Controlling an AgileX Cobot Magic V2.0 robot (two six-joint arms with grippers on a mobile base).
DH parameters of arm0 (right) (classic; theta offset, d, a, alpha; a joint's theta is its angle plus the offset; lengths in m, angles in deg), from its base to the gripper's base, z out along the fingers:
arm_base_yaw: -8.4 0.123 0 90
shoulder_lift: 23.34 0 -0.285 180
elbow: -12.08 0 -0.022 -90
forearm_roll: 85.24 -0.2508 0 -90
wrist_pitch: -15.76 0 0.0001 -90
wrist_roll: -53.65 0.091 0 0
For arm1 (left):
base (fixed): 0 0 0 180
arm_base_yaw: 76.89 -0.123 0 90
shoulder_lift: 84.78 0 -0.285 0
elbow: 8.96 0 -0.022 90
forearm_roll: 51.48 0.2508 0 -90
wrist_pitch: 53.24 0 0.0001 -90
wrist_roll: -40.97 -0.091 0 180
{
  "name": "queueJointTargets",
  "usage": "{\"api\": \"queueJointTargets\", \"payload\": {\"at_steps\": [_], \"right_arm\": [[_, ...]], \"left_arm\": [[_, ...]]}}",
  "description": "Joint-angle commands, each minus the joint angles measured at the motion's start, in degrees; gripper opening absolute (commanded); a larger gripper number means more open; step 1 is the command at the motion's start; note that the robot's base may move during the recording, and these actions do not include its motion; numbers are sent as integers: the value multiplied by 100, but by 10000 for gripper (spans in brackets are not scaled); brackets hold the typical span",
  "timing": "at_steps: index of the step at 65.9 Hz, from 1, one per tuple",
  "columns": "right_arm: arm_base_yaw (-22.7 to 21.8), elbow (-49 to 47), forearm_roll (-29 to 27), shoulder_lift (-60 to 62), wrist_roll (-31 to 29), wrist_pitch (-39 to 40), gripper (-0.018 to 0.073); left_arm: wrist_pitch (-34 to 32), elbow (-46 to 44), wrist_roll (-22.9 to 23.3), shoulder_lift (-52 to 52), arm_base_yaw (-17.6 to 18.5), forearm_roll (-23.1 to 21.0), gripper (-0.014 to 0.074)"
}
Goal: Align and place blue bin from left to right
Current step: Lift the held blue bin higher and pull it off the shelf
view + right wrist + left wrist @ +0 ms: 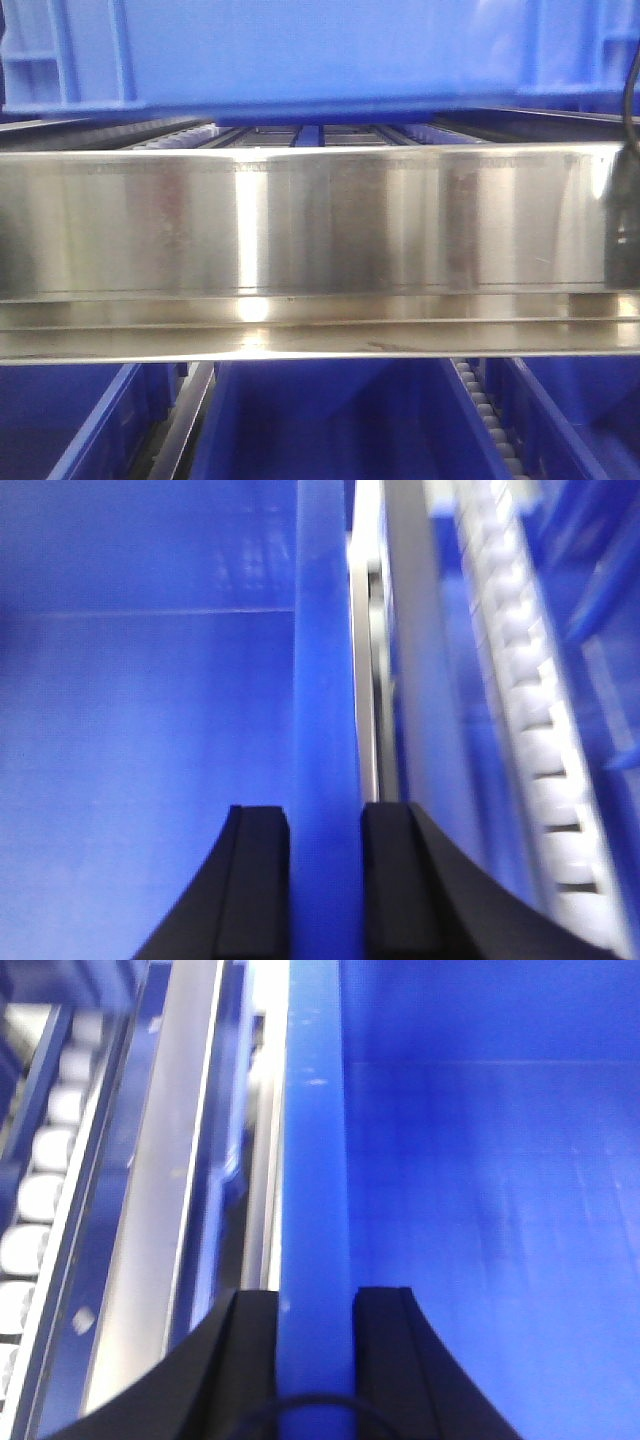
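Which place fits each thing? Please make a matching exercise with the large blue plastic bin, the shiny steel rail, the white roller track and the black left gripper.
1 large blue plastic bin
2 shiny steel rail
3 white roller track
4 black left gripper

A clamped on the bin's wall
B right of the bin's wall, right wrist view
C top of front view
D across middle of front view

Pairs: 1-C, 2-D, 3-B, 4-A
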Motion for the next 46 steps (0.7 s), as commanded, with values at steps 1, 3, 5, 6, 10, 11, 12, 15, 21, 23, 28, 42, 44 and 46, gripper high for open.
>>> {"api": "queueJointTargets", "payload": {"at_steps": [1,3,5,6,10,11,12,15,21,23,28,42,44,46], "right_arm": [[33,-73,179,295,146,114,-71],[60,-73,206,346,225,56,-71],[116,-73,274,394,304,34,-71],[158,-73,287,420,330,22,-71],[295,-32,458,505,433,7,-71],[329,-19,517,529,444,8,-71],[363,-7,543,554,477,8,-71],[462,105,655,642,592,-2,-71],[585,529,711,926,800,35,-71],[612,702,711,1006,871,91,-71],[710,1154,743,1331,1075,322,-71],[1277,1875,1495,2041,1631,258,-71],[1361,1971,1505,2125,1670,248,-71],[1444,2056,1521,2212,1739,248,-71]], "left_arm": [[-266,-65,75,-314,99,182,-111],[-266,-65,133,-357,126,197,-111],[-266,-65,192,-390,165,227,-111],[-266,-65,192,-409,177,239,-111],[-266,-65,340,-473,297,457,-111],[-266,-49,355,-495,311,497,-111],[-266,-37,375,-520,350,522,-111],[-266,-8,494,-601,431,550,-111],[-266,161,582,-806,570,550,-111],[-266,256,611,-888,609,571,-111],[-266,600,786,-1119,710,732,-111],[-266,1943,1438,-2084,1260,1273,-111],[-266,2076,1577,-2193,1403,1415,-111],[-266,2192,1692,-2293,1518,1546,-111]]}}
